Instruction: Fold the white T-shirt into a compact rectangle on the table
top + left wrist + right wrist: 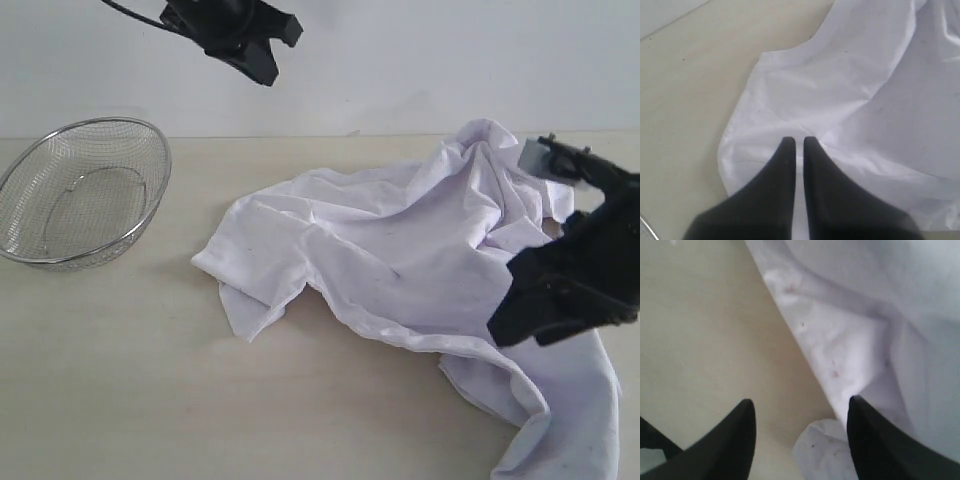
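Note:
The white T-shirt [400, 250] lies crumpled and spread across the right half of the table [150, 380], one end trailing to the front right edge. No lettering shows on it. My left gripper [268, 70] hangs high above the back of the table, shut and empty; in the left wrist view its tips [799, 142] point down over a shirt edge [850, 90]. My right gripper [510, 300] is well above the shirt's right side, open. In the right wrist view its fingers [801, 402] straddle bare table [700, 330] and a fold of shirt [850, 340], gripping nothing.
A silver wire-mesh bowl [80, 195] stands at the left of the table, well apart from the shirt. Bare tabletop runs along the front left, between bowl and shirt. A pale wall closes the back.

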{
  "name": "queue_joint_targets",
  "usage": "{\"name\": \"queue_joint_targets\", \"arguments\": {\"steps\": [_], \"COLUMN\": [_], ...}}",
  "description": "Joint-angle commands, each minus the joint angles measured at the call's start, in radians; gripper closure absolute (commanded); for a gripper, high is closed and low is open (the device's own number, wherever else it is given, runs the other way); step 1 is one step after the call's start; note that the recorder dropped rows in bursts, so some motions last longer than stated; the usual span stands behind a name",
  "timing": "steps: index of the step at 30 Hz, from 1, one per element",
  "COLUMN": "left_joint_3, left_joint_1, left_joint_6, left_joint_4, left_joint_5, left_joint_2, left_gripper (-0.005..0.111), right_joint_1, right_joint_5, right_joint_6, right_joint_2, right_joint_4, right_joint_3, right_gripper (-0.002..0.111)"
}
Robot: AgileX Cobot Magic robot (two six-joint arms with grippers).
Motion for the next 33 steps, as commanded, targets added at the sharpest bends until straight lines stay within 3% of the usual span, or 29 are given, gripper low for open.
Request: {"name": "queue_joint_targets", "arguments": {"steps": [1,7,11,15,19,26,28,31,33], "left_joint_3": [0.058,0.15,0.241,0.352,0.506,0.845,0.919,1.002,1.029], "left_joint_1": [0.003,0.05,0.087,0.093,0.106,0.106,0.106,0.106,0.106], "left_joint_6": [0.0,0.01,0.06,0.087,0.105,0.148,0.154,0.158,0.158], "left_joint_4": [-0.016,-0.098,-0.248,-0.24,-0.228,-0.228,-0.228,-0.228,-0.228], "left_joint_5": [0.008,0.008,0.008,0.008,0.008,-0.107,-0.143,-0.177,-0.187], "left_joint_2": [-0.1,-0.189,-0.271,-0.362,-0.506,-0.822,-0.887,-0.946,-0.964], "left_gripper": [0.102,0.102,0.102,0.102,0.102,0.102,0.102,0.102,0.102], "right_joint_1": [0.001,0.014,0.109,0.183,0.19,0.196,0.224,0.27,0.307], "right_joint_5": [-0.05,-0.086,-0.227,-0.39,-0.49,-0.487,-0.497,-0.474,-0.457], "right_joint_6": [-0.034,-0.038,-0.03,0.05,0.137,0.148,0.154,0.153,0.153], "right_joint_2": [-0.051,-0.107,-0.103,-0.103,-0.103,-0.004,0.009,0.009,0.009], "right_joint_4": [0.066,0.024,-0.024,-0.087,-0.166,-0.143,-0.14,-0.135,-0.135], "right_joint_3": [0.105,0.138,0.191,0.237,0.265,0.27,0.27,0.27,0.27], "right_gripper": [0.06,0.06,0.06,0.06,0.06,0.06,0.07,0.108,0.108]}}
